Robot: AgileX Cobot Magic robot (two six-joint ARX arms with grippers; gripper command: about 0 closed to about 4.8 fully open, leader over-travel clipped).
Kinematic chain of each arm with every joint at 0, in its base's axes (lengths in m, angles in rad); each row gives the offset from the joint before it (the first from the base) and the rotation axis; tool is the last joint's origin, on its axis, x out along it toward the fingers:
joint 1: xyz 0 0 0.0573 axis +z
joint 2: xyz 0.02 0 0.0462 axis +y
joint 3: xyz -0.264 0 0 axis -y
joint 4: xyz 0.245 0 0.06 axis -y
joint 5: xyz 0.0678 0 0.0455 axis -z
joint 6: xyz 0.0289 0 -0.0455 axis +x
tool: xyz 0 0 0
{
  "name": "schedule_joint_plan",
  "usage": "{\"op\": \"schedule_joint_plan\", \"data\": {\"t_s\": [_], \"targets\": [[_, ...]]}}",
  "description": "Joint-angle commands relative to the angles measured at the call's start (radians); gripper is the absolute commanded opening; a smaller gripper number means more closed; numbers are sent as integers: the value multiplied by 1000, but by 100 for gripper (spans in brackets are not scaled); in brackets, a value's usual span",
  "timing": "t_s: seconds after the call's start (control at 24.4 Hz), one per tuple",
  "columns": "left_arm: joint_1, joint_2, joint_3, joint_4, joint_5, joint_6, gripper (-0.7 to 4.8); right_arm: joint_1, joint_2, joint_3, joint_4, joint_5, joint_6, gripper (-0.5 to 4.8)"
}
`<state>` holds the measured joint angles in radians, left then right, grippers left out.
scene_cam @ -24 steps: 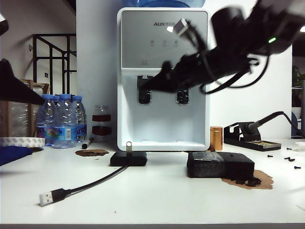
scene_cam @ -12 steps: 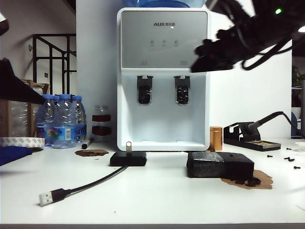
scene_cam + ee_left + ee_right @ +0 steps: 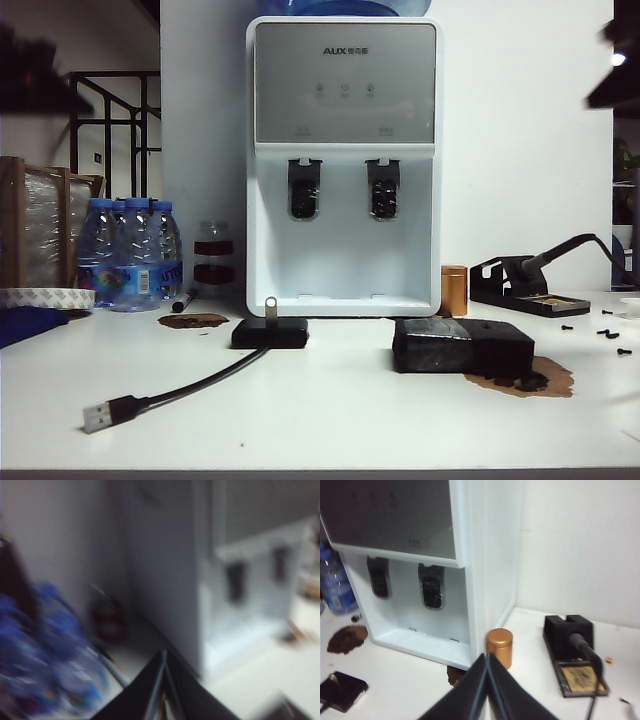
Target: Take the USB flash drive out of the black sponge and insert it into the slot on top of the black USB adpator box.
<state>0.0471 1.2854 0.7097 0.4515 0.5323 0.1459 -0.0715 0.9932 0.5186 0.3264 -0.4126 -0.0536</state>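
The small silver USB flash drive (image 3: 270, 303) stands upright in the top of the flat black USB adaptor box (image 3: 270, 333), in front of the water dispenser. The box (image 3: 342, 691) with the drive (image 3: 333, 679) also shows in the right wrist view. The black sponge (image 3: 460, 346) lies to the right of the box, with nothing sticking out of it. My right gripper (image 3: 486, 655) is shut and empty, high above the table. My left gripper (image 3: 164, 652) looks shut and empty in a blurred view. Both arms are only dark shapes at the exterior view's upper corners.
The box's cable runs to a silver plug (image 3: 97, 415) at the front left. A white water dispenser (image 3: 343, 160) stands behind. Water bottles (image 3: 128, 255) are at the left. A gold can (image 3: 499, 646), a soldering stand (image 3: 527, 285) and loose screws (image 3: 608, 335) are at the right.
My right arm has swung from in front of the dispenser up and away to the right edge. The left arm's dark shape has risen. The drive, box and sponge have not moved.
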Motion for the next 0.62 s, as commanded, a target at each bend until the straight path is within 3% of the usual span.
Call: {"op": "schedule_joint_plan", "data": {"t_s": [0.04, 0.25, 0.33, 0.62], "targets": [[0, -32, 35, 98, -82, -113, -4, -12, -142, -99, 13, -11, 43, -5], [0, -97, 69, 107, -104, -204, -4, -12, -335, -262, 39, -28, 62, -5], [0, -145, 75, 100, -105, -230, -4, -12, -433, -340, 55, 19, 85, -5], [0, -370, 75, -187, -197, -232, -4, -12, -638, -488, 50, 47, 108, -4]]}}
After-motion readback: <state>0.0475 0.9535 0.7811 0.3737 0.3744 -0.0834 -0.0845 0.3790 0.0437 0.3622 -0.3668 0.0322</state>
